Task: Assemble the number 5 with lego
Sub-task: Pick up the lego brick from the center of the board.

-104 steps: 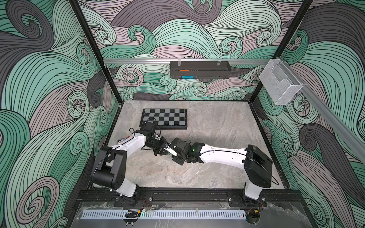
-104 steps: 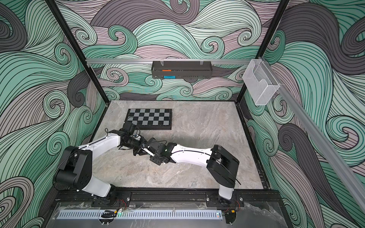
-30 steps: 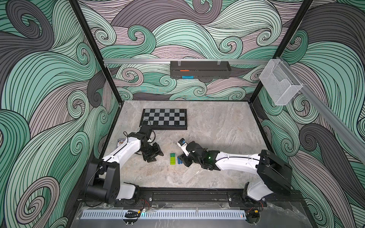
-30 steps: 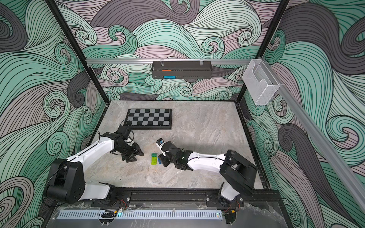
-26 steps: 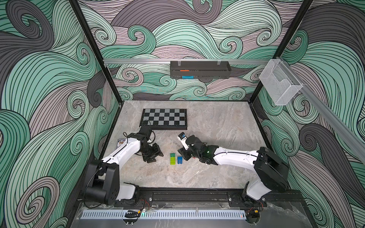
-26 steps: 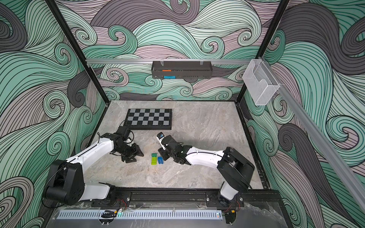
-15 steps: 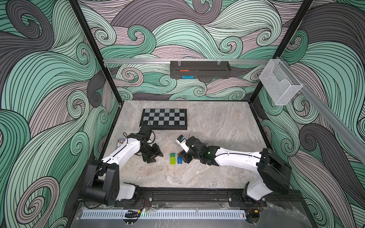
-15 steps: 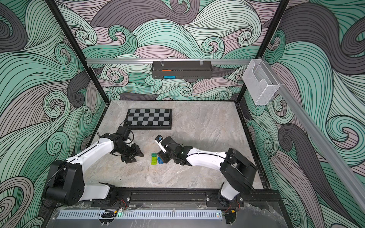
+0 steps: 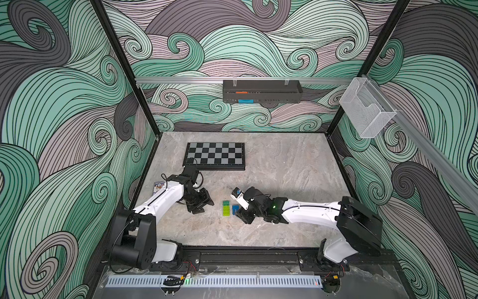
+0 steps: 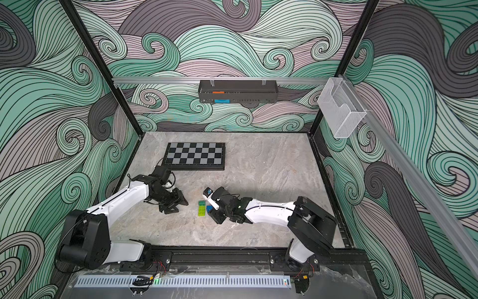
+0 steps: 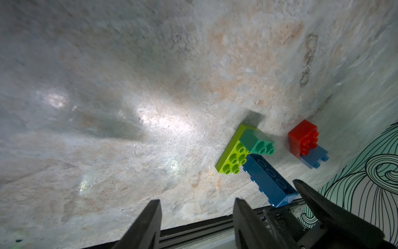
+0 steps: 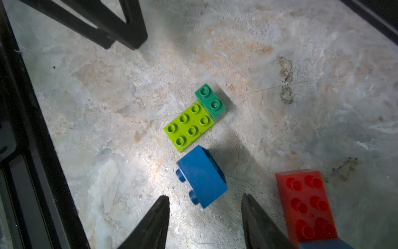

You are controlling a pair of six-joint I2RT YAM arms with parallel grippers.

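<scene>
Checkered board (image 9: 214,156) — wall tray (image 9: 274,93)

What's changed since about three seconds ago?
The left gripper and right gripper pulled apart from their meeting at mid-table, each back toward its own side, both open. The lime-green brick with the dark-green brick on it, and the dark-blue brick beside, now lie uncovered between them. The checkered board stayed put.

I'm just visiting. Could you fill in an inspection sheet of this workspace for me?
Surface: grey marbled tabletop.
Job's things: dark-green brick on lime-green brick; dark-blue brick on its side beside them; red brick atop light-blue brick, apart.
Clutter: checkered board; small patterned card.
Grippers: left gripper open, empty; right gripper open over dark-blue brick.
Cables: thin wires at base rail.
Surroundings: wave-patterned walls; black tray; clear holder.
</scene>
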